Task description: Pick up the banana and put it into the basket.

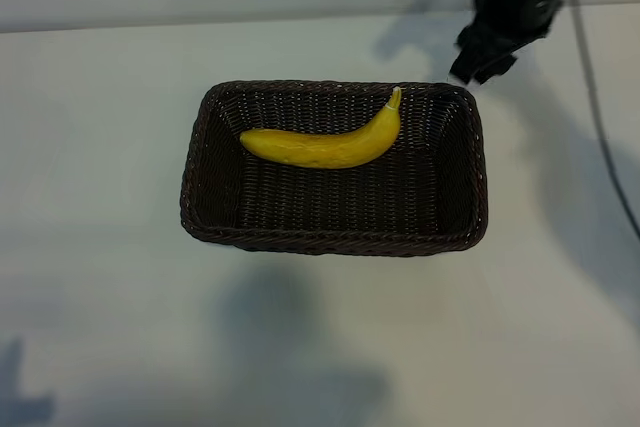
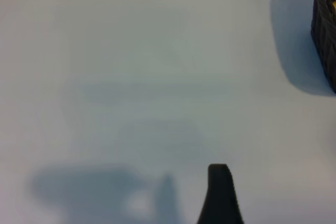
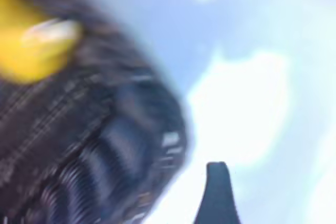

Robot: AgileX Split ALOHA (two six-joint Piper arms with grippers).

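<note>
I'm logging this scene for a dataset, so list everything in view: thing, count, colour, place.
banana: one, bright yellow, lying inside the basket toward its far side, stem pointing to the right arm's side.
basket: one, dark brown wicker, middle of the table.
table: one, white, under everything.
cable: one, dark, along the table's right edge.
right tool: one, black, open and empty, above the basket's far right corner.
left tool: one, black, open, over bare table beside the basket.
</note>
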